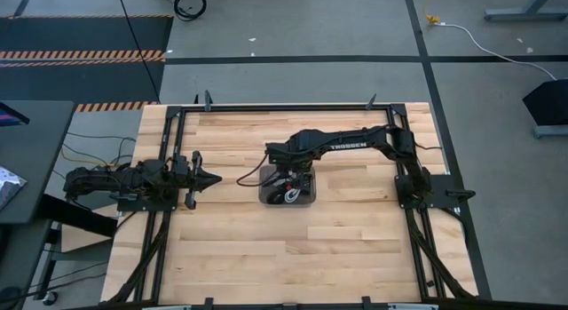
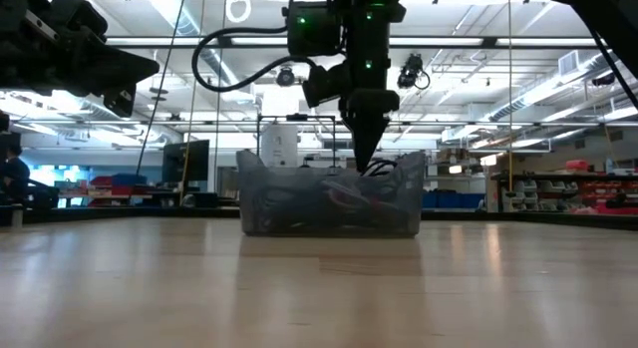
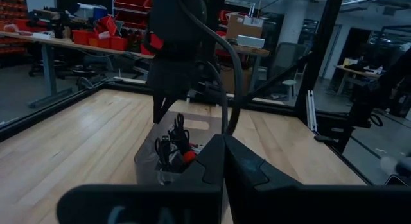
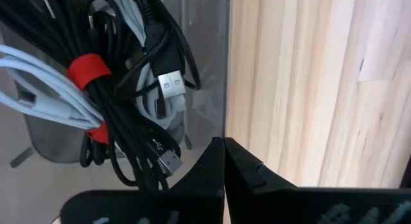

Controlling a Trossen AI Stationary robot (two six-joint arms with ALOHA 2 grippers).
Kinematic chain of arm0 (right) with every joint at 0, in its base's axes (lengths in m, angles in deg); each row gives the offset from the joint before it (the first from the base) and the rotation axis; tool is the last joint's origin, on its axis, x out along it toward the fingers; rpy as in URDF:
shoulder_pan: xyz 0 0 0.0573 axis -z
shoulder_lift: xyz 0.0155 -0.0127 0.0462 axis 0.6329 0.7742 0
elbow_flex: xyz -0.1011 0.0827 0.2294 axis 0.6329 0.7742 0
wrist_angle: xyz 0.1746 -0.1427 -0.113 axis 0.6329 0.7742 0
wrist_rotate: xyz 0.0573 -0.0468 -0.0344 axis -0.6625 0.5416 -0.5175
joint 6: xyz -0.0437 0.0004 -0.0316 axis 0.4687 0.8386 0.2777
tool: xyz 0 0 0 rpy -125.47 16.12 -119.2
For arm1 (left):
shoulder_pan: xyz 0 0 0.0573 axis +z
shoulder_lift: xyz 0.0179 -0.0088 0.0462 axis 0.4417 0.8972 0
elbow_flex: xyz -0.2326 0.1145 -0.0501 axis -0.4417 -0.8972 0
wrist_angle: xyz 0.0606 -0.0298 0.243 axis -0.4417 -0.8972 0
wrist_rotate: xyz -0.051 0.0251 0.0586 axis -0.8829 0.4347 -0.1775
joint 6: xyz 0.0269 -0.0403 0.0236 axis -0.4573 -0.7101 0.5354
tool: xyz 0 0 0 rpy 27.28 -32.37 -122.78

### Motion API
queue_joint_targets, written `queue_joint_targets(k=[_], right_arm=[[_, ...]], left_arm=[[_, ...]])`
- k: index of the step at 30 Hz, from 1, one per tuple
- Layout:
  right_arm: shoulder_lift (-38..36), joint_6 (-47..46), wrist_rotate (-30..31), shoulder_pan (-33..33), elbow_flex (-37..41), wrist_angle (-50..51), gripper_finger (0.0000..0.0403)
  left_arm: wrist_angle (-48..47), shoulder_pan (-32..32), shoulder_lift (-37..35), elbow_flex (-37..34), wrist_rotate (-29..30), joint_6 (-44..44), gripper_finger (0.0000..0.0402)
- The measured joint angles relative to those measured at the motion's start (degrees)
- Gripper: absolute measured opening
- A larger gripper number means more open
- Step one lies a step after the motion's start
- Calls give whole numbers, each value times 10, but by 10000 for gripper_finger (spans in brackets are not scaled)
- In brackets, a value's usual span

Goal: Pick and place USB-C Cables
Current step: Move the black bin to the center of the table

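Right wrist view gives you what no other camera does: inside the tray (image 4: 205, 70) the USB-C Cables (image 4: 122, 115) lie tangled together, black strands and pale grey ones, with a red tie (image 4: 85, 71) around one bundle and two metal plug ends facing up. Your right gripper (image 4: 224, 147) shows its two dark fingers pressed together, tips meeting, nothing between them, hovering at the tray's edge where it meets the bare wood. High view places that tray (image 1: 266, 200) near the middle of the wooden table (image 1: 355, 248), with the right arm reaching across over it; the word TROSSEN reads in white along that arm's link. You will find the left gripper (image 1: 209, 178) parked at the table's left side, fingers closed to a point, well apart from the tray. Low view shows the tray (image 2: 259, 203) as a translucent box with cable loops visible through its wall and the right gripper (image 2: 365, 154) pointing down into its rim. Left wrist view shows the same tray (image 3: 144, 161) from the side, cables (image 3: 173, 144) poking up.
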Motion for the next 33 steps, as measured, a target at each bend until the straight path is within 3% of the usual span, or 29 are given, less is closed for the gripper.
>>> queue_joint_targets(k=[33], right_arm=[[-1, -17, -7, 13, 1, 2, 3]], left_arm=[[0, 0, 0, 0, 0, 0, 9]])
